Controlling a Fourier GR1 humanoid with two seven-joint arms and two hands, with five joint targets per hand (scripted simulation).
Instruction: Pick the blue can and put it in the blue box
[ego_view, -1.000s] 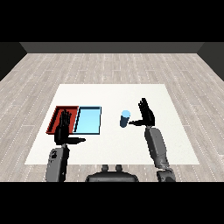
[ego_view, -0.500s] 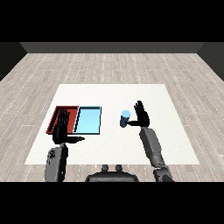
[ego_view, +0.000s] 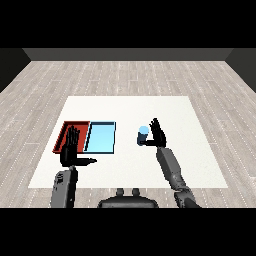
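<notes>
A blue can (ego_view: 143, 133) stands upright on the white table (ego_view: 175, 115), right of the trays. My right hand (ego_view: 157, 135) is just to its right, fingers straight and raised, thumb reaching toward the can's lower side; it is open and close against the can. The light blue tray (ego_view: 101, 137) lies left of the can with the red tray (ego_view: 66, 132) beside it. My left hand (ego_view: 71, 149) hovers over the near edge of the red tray, open, fingers straight and thumb stuck out to the right.
Both trays hold nothing that I can see. A grey wood floor (ego_view: 130, 75) surrounds the table on all sides.
My right hand has shifted left toward the blue can, closing the gap. The left hand and the can have stayed in place.
</notes>
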